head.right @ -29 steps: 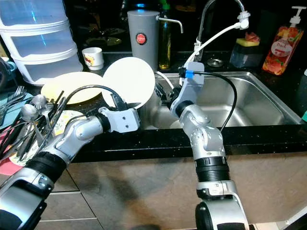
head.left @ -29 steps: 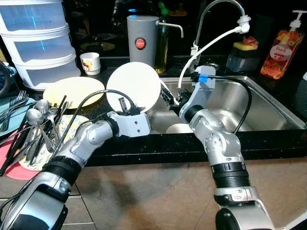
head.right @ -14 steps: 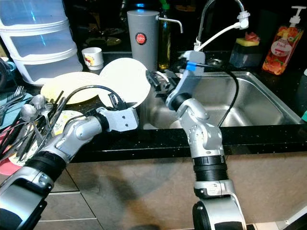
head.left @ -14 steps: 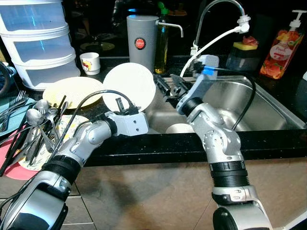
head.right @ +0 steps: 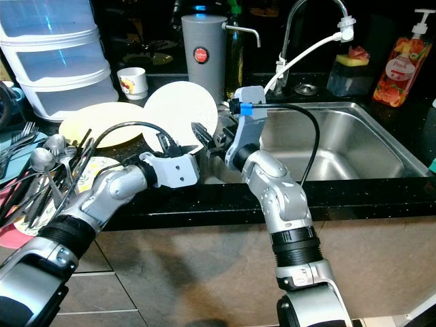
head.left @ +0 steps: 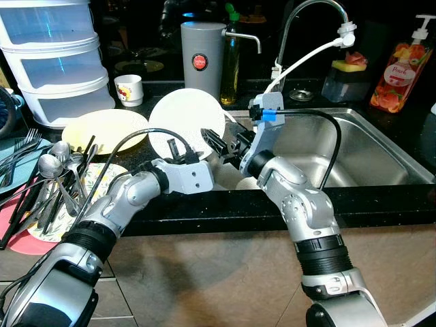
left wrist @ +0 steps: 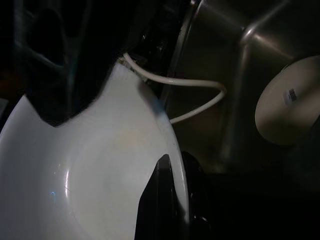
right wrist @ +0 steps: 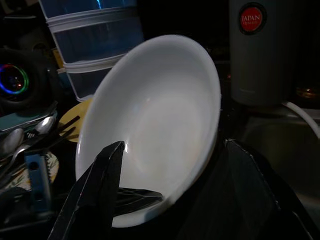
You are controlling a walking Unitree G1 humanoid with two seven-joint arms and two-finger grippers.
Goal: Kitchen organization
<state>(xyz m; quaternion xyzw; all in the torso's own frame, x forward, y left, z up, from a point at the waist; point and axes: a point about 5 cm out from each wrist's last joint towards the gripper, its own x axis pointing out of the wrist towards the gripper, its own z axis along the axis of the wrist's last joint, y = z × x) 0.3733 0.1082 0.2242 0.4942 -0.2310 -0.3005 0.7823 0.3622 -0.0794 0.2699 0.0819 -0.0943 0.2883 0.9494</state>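
Note:
My left gripper [head.left: 177, 147] is shut on the lower rim of a white plate [head.left: 185, 119], which stands tilted on edge over the counter beside the sink [head.left: 368, 146]. The left wrist view looks along one black finger [left wrist: 164, 200] pressed on the plate [left wrist: 95, 185]. My right gripper [head.left: 219, 144] is open at the plate's lower right rim. In the right wrist view its fingers [right wrist: 102, 185] spread wide on either side of the plate [right wrist: 155, 120]. A second pale dish [left wrist: 287, 107] lies in the sink bottom.
On the counter to the left are a yellow plate [head.left: 102, 128], a heap of cutlery [head.left: 54, 180], stacked plastic containers [head.left: 54, 58] and a small cup [head.left: 128, 89]. A grey flask [head.left: 201, 58], the tap [head.left: 306, 17] with its white hose, and a soap bottle [head.left: 398, 68] stand behind.
My right gripper has moved a little left to the plate's lower right rim, fingers open. The left gripper keeps hold of the plate, almost unmoved.

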